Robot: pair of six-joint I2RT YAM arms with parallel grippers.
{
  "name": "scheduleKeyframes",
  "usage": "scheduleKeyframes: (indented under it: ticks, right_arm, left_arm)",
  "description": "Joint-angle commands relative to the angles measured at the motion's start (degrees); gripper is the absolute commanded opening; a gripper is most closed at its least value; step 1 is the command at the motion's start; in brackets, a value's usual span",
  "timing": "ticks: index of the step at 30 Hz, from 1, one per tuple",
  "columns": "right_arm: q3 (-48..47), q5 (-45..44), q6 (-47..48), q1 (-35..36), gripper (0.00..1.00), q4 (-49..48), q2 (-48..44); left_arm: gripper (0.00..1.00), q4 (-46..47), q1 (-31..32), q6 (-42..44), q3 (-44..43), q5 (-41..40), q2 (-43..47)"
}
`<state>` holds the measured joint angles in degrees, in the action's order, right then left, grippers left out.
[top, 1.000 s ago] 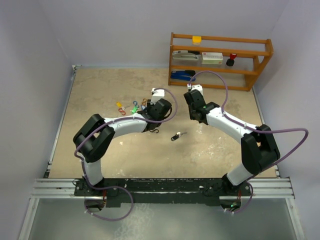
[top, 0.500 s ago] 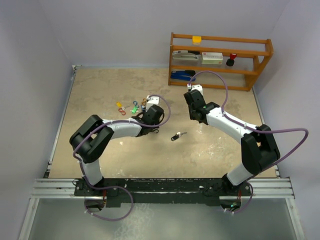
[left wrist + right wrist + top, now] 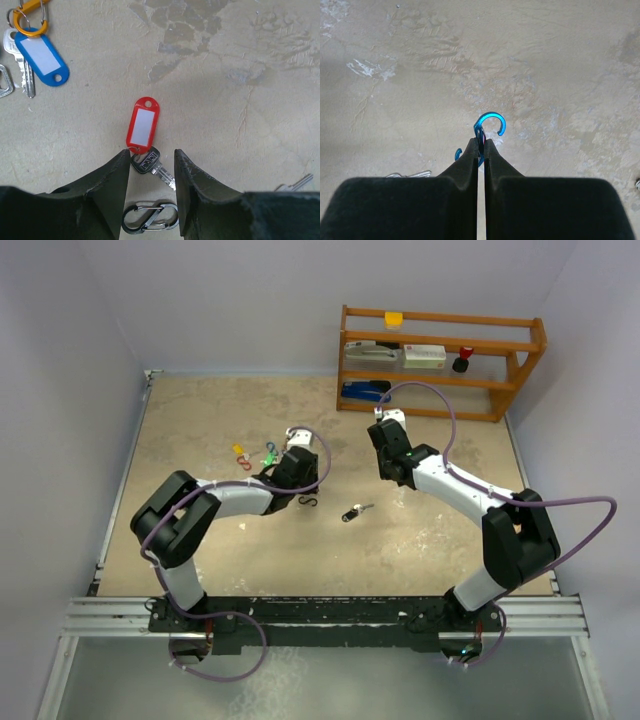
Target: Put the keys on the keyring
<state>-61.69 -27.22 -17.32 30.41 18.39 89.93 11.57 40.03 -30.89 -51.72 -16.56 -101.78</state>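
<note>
My left gripper [image 3: 150,152] is open, low over the table, also seen from the top [image 3: 290,475]. A silver key with a red tag [image 3: 143,124] lies just ahead, its black head [image 3: 145,161] between my fingertips. A black S-clip [image 3: 150,218] lies under the fingers. A blue-tagged key [image 3: 42,56] on an orange clip [image 3: 27,17] is at the far left. My right gripper [image 3: 480,142] is shut on a blue S-shaped clip [image 3: 491,121] above the table. The black fob [image 3: 351,513] lies between the arms. Yellow [image 3: 238,450] and green [image 3: 269,455] tags lie left.
A wooden shelf [image 3: 440,355] with small items stands at the back right. A silver carabiner [image 3: 4,82] lies at the left edge of the left wrist view. Loose keys show at the lower right of the left wrist view [image 3: 295,184] and beside my right fingers [image 3: 410,174].
My left gripper has moved down towards the table. The right arm has not moved.
</note>
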Motion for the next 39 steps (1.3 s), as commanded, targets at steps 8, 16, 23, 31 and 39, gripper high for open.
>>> scheduleKeyframes:
  ticks: [8,16,23,31,39]
  right_arm:
    - [0.52,0.48,0.45,0.26,0.0,-1.43,-0.94]
    - [0.41,0.58,0.35,0.26,0.0,-1.43,-0.9]
    - [0.43,0.66,0.27,0.26,0.0,-1.34,-0.72]
    - [0.5,0.5,0.36,0.26,0.0,-1.41,-0.59]
    - [0.61,0.54,0.36,0.27,0.0,-1.47,-0.85]
  left_arm:
    - [0.38,4.51,-1.11,-1.36,1.78,1.01,2.4]
    - [0.38,5.48,-2.17,-1.77,2.57,0.93,2.72]
    - [0.38,7.13,-2.86,-2.54,3.12,2.2,1.35]
    - [0.37,8.51,-2.85,-2.74,3.3,5.19,0.12]
    - [0.36,8.17,-2.88,-3.53,3.77,4.0,-0.44]
